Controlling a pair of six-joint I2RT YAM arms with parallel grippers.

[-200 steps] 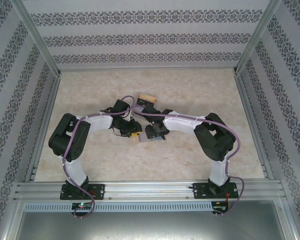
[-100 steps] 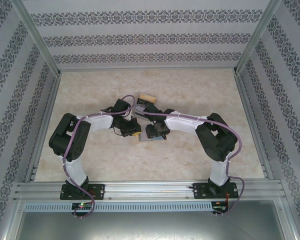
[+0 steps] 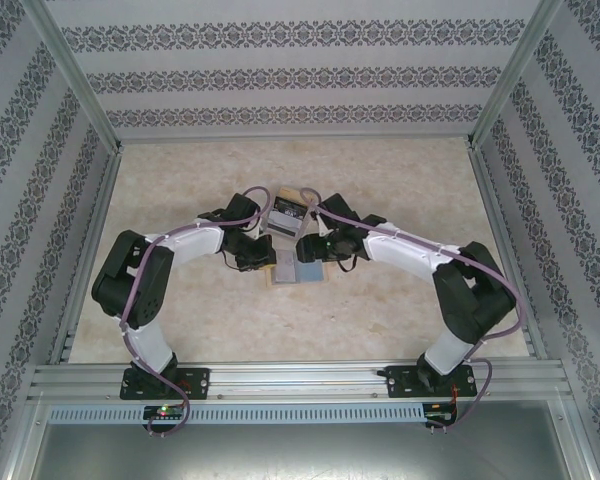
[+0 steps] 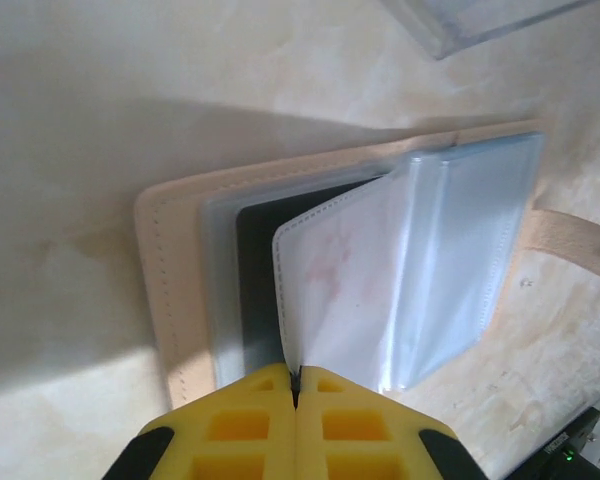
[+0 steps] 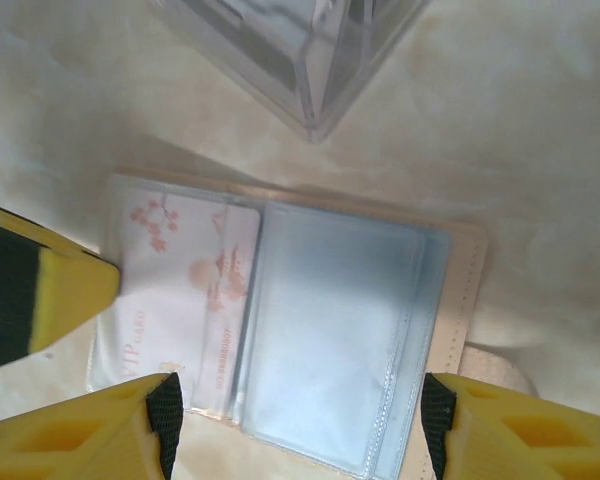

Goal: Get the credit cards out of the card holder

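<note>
Here left end effector [image 4: 296, 385] pinching card holder [image 4: 175, 270] sleeve [image 4: 350, 270]; right end effector [image 5: 300, 400] wide above.

We've got plenty of bare table [image 3: 180, 190] along the far edge and both side edges. Middle's cramped: clear box [image 3: 285, 208] just behind the open card holder [image 3: 298, 271], left arm [image 3: 195, 243] and right arm [image 3: 410, 255] flanking it.

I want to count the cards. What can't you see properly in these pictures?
- Top view: the card holder is too small to count its cards.
- Left wrist view: the lifted plastic sleeve hides most of the dark card.
- Right wrist view: the clear box is cut off by the top edge, its contents blurred.
</note>
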